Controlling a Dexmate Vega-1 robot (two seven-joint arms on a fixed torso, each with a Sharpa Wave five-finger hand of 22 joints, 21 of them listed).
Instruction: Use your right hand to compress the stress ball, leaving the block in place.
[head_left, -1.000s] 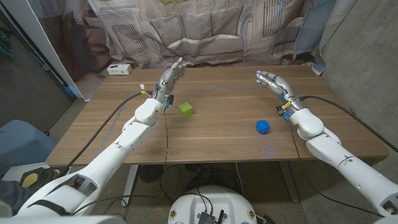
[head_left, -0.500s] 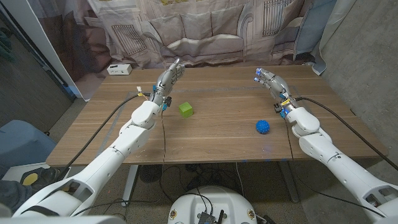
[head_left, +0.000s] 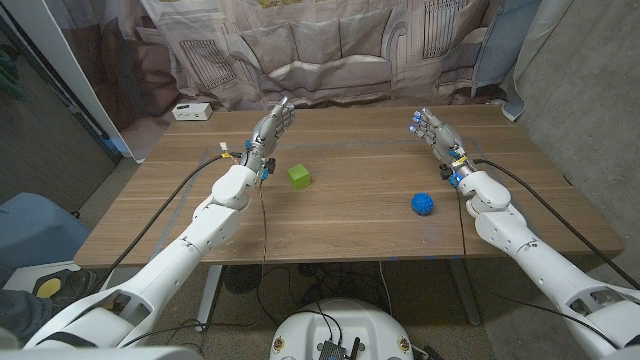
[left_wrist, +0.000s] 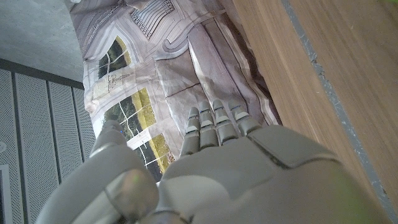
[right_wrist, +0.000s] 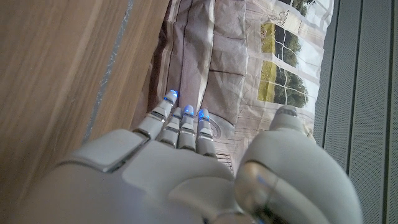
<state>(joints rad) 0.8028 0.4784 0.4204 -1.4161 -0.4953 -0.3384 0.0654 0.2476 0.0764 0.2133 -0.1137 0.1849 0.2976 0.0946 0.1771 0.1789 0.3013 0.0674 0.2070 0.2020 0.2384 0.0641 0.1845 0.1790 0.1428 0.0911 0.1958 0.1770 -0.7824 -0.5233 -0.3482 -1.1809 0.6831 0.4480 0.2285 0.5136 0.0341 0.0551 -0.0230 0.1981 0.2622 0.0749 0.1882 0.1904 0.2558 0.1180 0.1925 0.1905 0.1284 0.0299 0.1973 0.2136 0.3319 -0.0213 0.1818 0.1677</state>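
Behind the long wooden table hangs a printed cloth backdrop showing a sofa and windows, and a small white box sits near the table's far left corner. On the boards lie two things well apart from each other: a small green cube block left of the middle, and a blue knobbly stress ball toward the right side, closer to the front edge.

Over the far part of the table the robot's left hand is raised, fingers stretched out and apart, holding nothing; the green block sits just to the right of that arm's wrist, not touched. The left wrist view shows the same outstretched fingers pointing at the backdrop. The right hand is likewise lifted beyond the ball, fingers spread and empty, clear of the ball. In the right wrist view its blue-lit fingertips reach toward the cloth beside the table's edge.
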